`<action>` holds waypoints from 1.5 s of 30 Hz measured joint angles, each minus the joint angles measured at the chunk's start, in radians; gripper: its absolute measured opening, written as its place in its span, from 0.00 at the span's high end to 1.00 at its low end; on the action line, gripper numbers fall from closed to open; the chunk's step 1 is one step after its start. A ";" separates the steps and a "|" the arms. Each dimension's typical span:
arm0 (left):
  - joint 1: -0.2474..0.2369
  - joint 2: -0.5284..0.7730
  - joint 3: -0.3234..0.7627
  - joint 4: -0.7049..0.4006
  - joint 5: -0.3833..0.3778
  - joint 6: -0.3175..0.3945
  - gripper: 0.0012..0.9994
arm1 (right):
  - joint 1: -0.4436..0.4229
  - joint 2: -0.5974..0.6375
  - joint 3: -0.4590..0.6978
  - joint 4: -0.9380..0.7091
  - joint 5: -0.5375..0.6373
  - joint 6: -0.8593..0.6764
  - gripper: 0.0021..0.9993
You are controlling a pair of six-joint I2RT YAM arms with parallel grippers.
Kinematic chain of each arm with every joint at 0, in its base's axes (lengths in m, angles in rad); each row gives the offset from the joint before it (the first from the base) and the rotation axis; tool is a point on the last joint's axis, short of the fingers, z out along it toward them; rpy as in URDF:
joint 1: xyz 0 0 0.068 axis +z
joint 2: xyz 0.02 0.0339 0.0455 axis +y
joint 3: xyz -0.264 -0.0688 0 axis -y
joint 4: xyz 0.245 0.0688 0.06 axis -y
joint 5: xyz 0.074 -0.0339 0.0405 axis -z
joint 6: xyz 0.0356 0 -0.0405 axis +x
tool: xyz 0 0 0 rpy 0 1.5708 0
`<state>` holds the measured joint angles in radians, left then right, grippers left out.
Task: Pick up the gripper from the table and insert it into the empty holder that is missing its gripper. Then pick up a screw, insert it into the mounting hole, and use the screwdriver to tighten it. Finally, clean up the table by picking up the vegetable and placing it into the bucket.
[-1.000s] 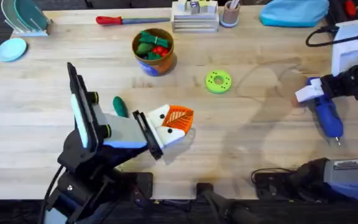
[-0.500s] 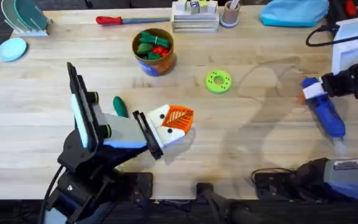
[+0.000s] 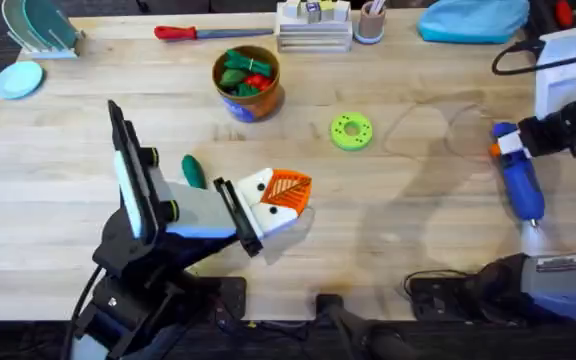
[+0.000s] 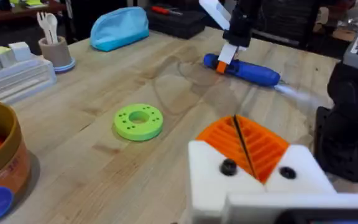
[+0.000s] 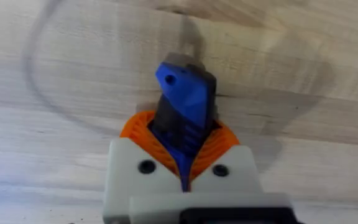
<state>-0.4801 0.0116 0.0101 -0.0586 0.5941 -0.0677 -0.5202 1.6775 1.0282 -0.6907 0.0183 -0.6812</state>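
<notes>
Swung nearer upright since a second ago, the screwdriver (image 3: 519,180) at the frame's right edge sits clamped by its top end in the right gripper (image 3: 505,146), looking stiff, top-heavy, best held mid-barrel; left gripper (image 3: 280,197) pressed closed, empty.

The pale wooden table (image 3: 418,230) carried a lime-green ring disc (image 3: 351,131) near its middle. An orange-brown bucket (image 3: 247,82) stood farther back. A red-handled tool (image 3: 198,32) and a blue pouch (image 3: 473,20) lay along the far edge.
</notes>
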 joint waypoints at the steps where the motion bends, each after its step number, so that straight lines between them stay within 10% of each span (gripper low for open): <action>1: 0.000 0.000 0.000 0.000 0.000 0.000 1.00 | 0.002 0.000 0.003 -0.011 0.000 0.006 0.98; 11: 0.000 0.000 0.000 0.000 0.000 0.000 1.00 | 0.105 -0.050 0.041 -0.095 -0.043 0.230 0.98; 22: 0.000 0.000 0.000 0.000 -0.008 0.000 1.00 | 0.250 -0.504 0.055 0.126 -0.107 0.643 0.98; 36: 0.000 0.000 0.000 0.000 -0.011 0.000 1.00 | 0.619 -0.978 -0.282 0.542 -0.171 0.995 0.98; 45: 0.000 0.000 0.000 0.000 -0.011 0.000 1.00 | 0.906 -1.049 -0.360 0.723 -0.190 1.076 0.98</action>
<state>-0.4801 0.0116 0.0101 -0.0586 0.5831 -0.0677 0.3857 0.6285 0.6680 0.0323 -0.1722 0.3950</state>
